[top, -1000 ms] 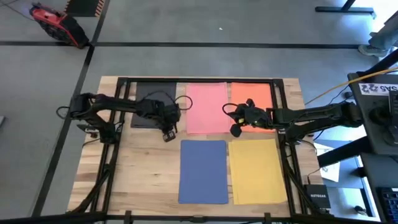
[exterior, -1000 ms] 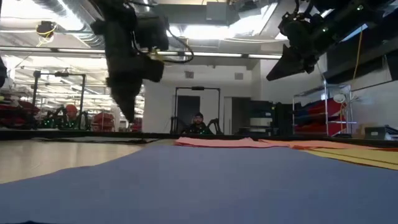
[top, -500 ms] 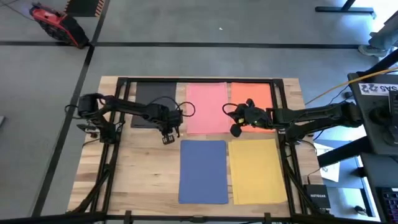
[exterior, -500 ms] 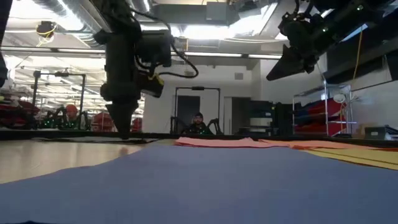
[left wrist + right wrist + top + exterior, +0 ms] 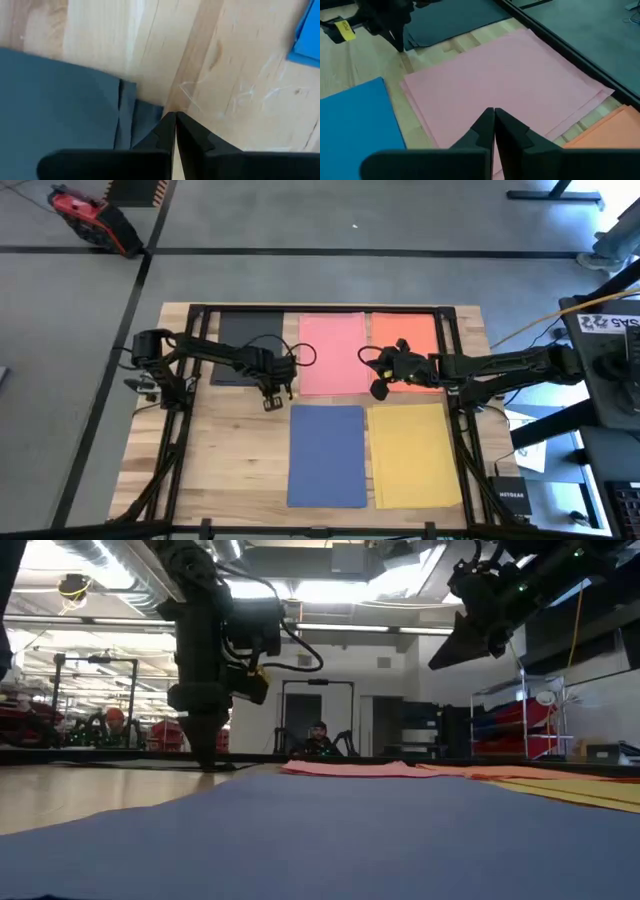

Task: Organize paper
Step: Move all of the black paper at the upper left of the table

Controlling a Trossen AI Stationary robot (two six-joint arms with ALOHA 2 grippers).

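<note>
The wooden table [image 5: 230,450] carries five sheets of paper laid flat in two rows, framed by dark rails along its far edge and sides. The blue sheet [image 5: 326,455] and the yellow sheet [image 5: 415,455] lie side by side in the near row, close together but not overlapping. In the far row, from left to right, lie the black sheet [image 5: 247,345], the pink sheet [image 5: 334,353] and the orange-red sheet [image 5: 407,345], the pink and orange-red ones edge to edge.

The left arm reaches across from the table's left side, and the left gripper [image 5: 272,395] points down at the bare wood just beside the near right corner of the black sheet. In the left wrist view its fingers [image 5: 162,131] are pressed together with nothing between them, the tips on or just above the wood at the black sheet's corner; contact is hard to judge. That corner appears to be several layers, slightly offset.

The right arm comes in from the right, partly covering the orange-red sheet. The right gripper [image 5: 380,388] hangs above the pink sheet's near right corner, fingers closed and empty, raised well off the table in the low view.

Beyond the table, a red machine [image 5: 88,220] sits on the grey floor.
</note>
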